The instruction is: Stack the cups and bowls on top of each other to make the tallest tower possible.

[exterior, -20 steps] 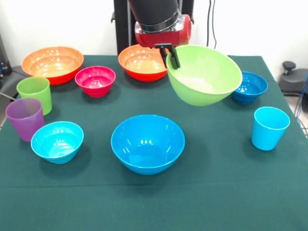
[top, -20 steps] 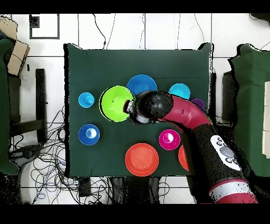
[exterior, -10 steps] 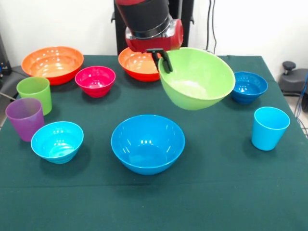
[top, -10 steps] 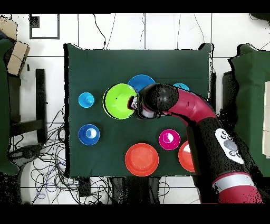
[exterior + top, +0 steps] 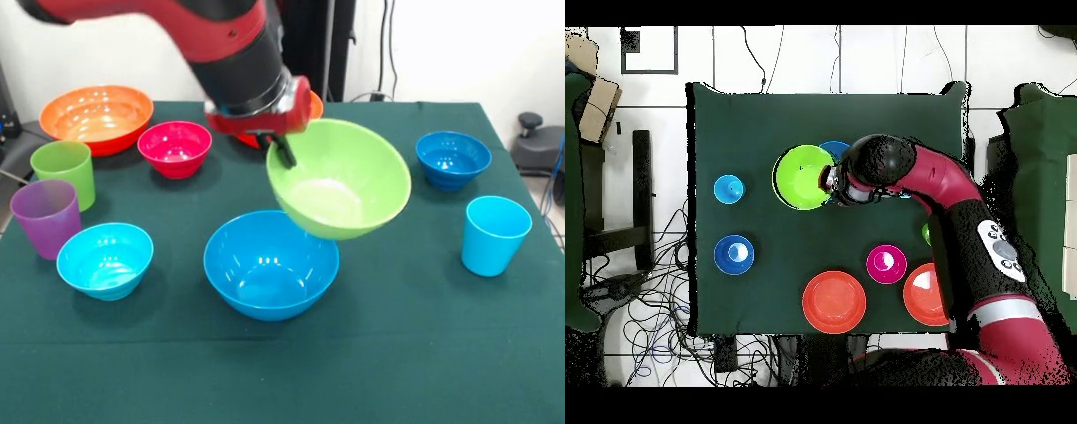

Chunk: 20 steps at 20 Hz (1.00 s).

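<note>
The large lime green bowl [image 5: 340, 181] hangs tilted in the air, the hand [image 5: 284, 152] clamped on its rim, over the far right edge of the large blue bowl [image 5: 271, 263] but not yet seated in it. I judge the tower barely begun: every other bowl and cup sits singly on the green tabletop [image 5: 397, 353], nothing nested.

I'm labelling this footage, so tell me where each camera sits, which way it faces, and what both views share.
Front view: sits across the table, facing the robot; shows the red and black arm, its claw shut on the lime green bowl's rim above the large blue bowl.
Overhead view: above the table, looking straight down; shows the arm from the bottom edge.
Shared: claw, lime green bowl, green tablecloth.
</note>
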Available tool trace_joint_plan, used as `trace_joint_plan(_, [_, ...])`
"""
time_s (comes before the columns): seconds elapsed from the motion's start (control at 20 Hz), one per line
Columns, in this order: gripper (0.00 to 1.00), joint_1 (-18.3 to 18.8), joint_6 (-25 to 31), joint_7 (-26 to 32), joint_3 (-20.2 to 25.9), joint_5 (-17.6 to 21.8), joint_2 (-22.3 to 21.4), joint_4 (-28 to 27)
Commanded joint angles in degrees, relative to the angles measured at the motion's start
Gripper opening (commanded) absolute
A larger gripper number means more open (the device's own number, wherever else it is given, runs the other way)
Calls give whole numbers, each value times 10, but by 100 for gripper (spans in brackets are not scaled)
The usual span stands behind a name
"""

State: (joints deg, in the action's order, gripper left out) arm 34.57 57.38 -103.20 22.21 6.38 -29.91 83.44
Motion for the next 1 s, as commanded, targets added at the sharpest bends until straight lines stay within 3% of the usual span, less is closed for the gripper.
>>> trace_joint_plan(0.05, [0, 7, 64, 131, 35, 53, 70, -114])
trace_joint_plan(0.5, [0, 31, 100, 159, 57, 57, 96, -144])
trace_joint_plan(1.0, [0, 50, 85, 158, 77, 72, 72, -107])
